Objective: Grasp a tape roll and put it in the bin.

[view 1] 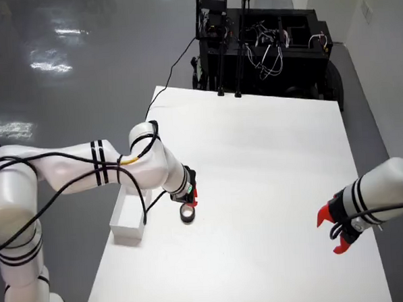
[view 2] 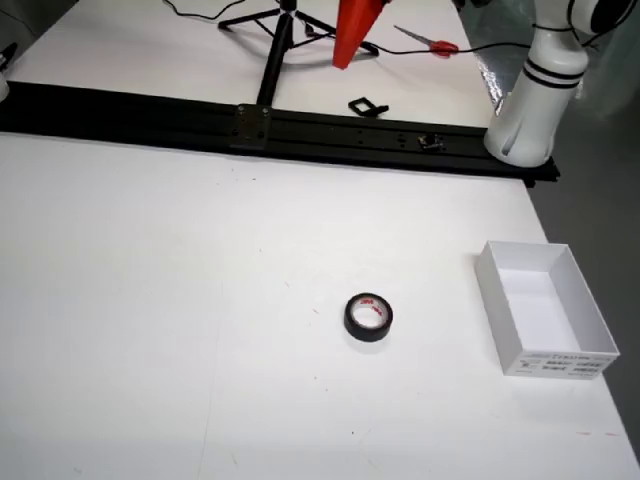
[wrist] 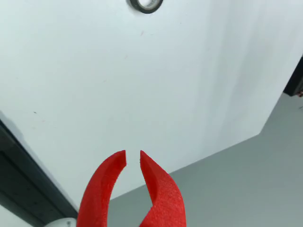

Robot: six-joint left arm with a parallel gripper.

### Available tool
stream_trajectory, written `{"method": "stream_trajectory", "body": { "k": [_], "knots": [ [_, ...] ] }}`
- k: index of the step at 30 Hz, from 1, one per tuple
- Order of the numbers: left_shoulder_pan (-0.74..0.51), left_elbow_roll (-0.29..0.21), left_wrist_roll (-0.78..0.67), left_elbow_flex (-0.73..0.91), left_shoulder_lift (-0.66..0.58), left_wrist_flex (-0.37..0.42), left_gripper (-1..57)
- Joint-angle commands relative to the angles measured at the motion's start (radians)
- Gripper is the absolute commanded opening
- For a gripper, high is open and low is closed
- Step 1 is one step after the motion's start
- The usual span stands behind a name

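- The gripper (view 1: pixel 190 192) of the arm on the left of the overhead view hangs directly over the tape (view 1: pixel 187 214). The red tips overlap there, and the view that seems to ride on this arm shows only one red finger (view 2: pixel 352 30), so whether they are spread or pressed together cannot be told. Its height above the roll is just as unclear.
- The tape lies flat on the counter (view 1: pixel 270 174), apart from anything else. If the gripper comes down off-centre or too narrow, a finger would probably land on the rim and skid the roll across the smooth top.
- A grip on one wall of the ring could let it swing or slip out on the lift.
- The bin (view 2: pixel 545 305) sits just beside the tape, with low walls. A low carry might knock it, and a late release could bounce the roll off its rim.
- Farthest off, at the counter's edge, a second arm (view 1: pixel 334 230) has its tips spread. It is well apart, so a clash looks unlikely.
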Motion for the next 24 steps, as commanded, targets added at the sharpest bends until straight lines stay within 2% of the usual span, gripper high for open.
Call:
{"method": "stream_trajectory", "body": {
  "k": [1,7,11,16,24],
  "knots": [
    [0.148,0.006,-0.173,-0.174,0.176,-0.003,12.4],
    [0.205,0.03,-0.175,-0.24,0.256,-0.003,21.1],
    [0.263,0.032,-0.149,-0.299,0.331,-0.017,21.9],
    [0.312,0.021,-0.041,-0.414,0.483,-0.003,22.3],
    [0.375,0.024,0.072,-0.423,0.587,-0.001,22.6]
  ]
}}
